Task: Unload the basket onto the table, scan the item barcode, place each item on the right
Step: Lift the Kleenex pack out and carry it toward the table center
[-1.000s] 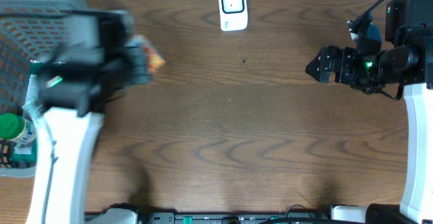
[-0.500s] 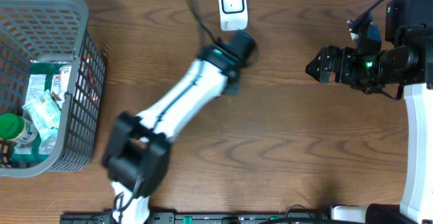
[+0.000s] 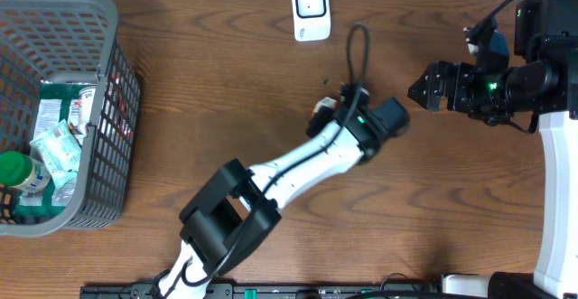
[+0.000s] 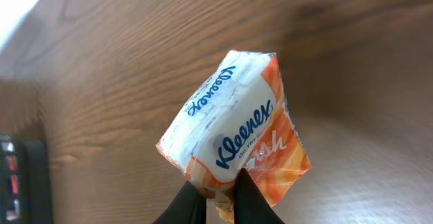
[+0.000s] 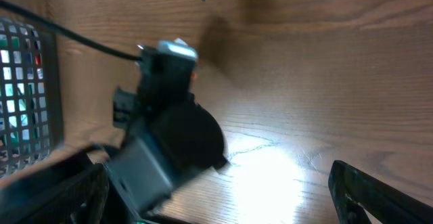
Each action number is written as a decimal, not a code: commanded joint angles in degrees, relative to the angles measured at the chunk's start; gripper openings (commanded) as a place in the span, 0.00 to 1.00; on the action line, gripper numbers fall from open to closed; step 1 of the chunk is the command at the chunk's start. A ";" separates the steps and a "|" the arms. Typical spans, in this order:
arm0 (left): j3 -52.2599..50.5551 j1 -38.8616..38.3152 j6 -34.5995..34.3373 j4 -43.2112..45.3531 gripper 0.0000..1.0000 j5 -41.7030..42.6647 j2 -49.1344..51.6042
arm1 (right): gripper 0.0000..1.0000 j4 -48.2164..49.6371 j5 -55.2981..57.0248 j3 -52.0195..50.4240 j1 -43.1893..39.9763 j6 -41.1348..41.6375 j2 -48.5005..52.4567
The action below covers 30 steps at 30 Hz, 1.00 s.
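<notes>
The item is an orange and white Kleenex tissue pack (image 4: pixel 233 126). My left gripper (image 4: pixel 218 198) is shut on its bottom seam and holds it above the wooden table. From overhead the pack (image 3: pixel 321 106) and the left gripper (image 3: pixel 333 109) are at mid-table, below and slightly right of the white barcode scanner (image 3: pixel 310 10) at the back edge. My right gripper (image 3: pixel 418 89) is open and empty at the right, pointing left at the left arm's wrist (image 5: pixel 169 132). In its own wrist view the right gripper (image 5: pixel 216 197) shows wide-set fingers (image 5: pixel 379 197). No barcode shows on the pack.
A grey plastic basket (image 3: pixel 116 91) with several packaged goods and a green-capped bottle (image 3: pixel 13 168) stands at the far left. The left arm (image 3: pixel 271 168) stretches diagonally from the front edge to mid-table. The right arm's base (image 3: pixel 555 136) stands at the front edge, right of centre.
The left arm has swung from the basket rightward across the table with the pack, passing below the scanner to mid-table. The right arm has not moved.
</notes>
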 commanded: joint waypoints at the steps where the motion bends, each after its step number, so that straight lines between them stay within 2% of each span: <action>1: -0.55 -2.62 4.61 -0.04 0.12 -3.69 0.07 | 0.99 -0.07 -0.46 1.07 0.72 0.61 0.07; 9: -0.57 -4.94 21.90 3.37 0.12 -3.61 0.68 | 0.99 -0.07 -0.48 1.07 0.72 0.61 0.07; 15: -1.14 -4.63 23.91 3.45 0.11 -0.96 0.76 | 0.99 -0.07 -0.48 1.07 0.72 0.63 0.07; 21: -4.42 -3.67 30.53 3.52 0.11 -1.68 0.76 | 0.99 -0.07 -0.48 1.07 0.72 0.61 0.07; 30: -8.11 2.27 30.47 3.50 0.11 -3.58 0.76 | 0.99 -0.07 -0.46 1.07 0.72 0.61 0.07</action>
